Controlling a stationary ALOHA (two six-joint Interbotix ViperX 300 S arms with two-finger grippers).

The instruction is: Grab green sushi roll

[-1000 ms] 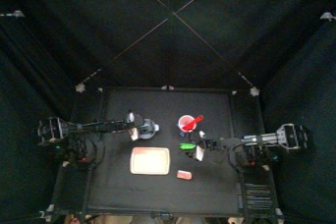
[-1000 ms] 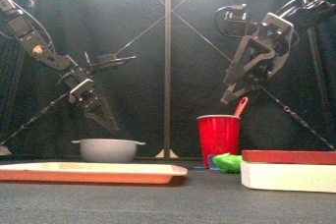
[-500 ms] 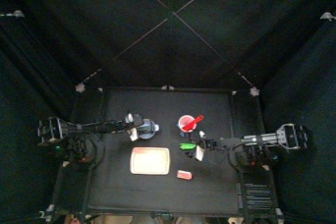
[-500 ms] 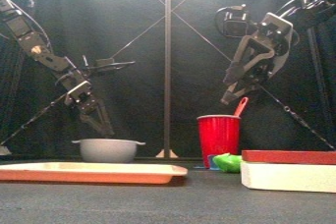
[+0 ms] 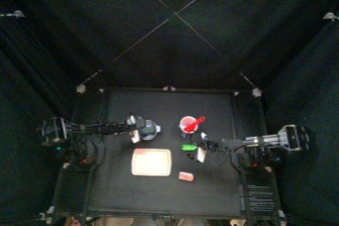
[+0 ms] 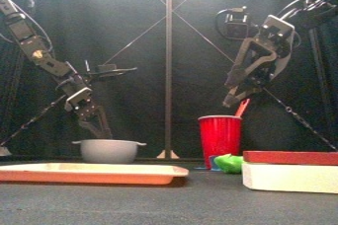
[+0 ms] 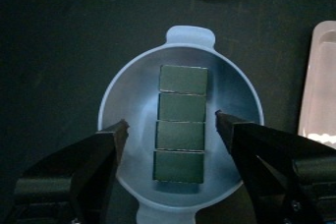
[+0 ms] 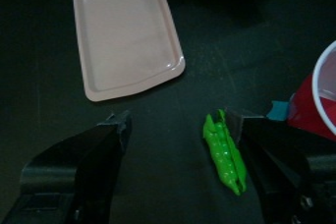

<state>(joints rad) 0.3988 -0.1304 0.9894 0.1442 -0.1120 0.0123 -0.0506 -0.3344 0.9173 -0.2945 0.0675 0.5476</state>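
Hovering right gripper (image 8: 184,135), jaws spread, is well above green pea pod (image 8: 226,153) lying on the table, poised for a grab; left gripper (image 7: 168,138), jaws released, is over grey bowl (image 7: 183,90)

Two black arms, built of slim links and chunkier boxy joint housings, matte with dull grey glints along the edges. Left arm (image 6: 53,71) thin and rod-like in its forearm, with a dark cable looping off near the wrist; right arm (image 6: 271,46) bulkier, its wrist block stacked with rounded motor casings. Left gripper (image 7: 168,144) and right gripper (image 8: 184,140) each ended in two flat, black, blunt-tipped jaws with squared shoulders.
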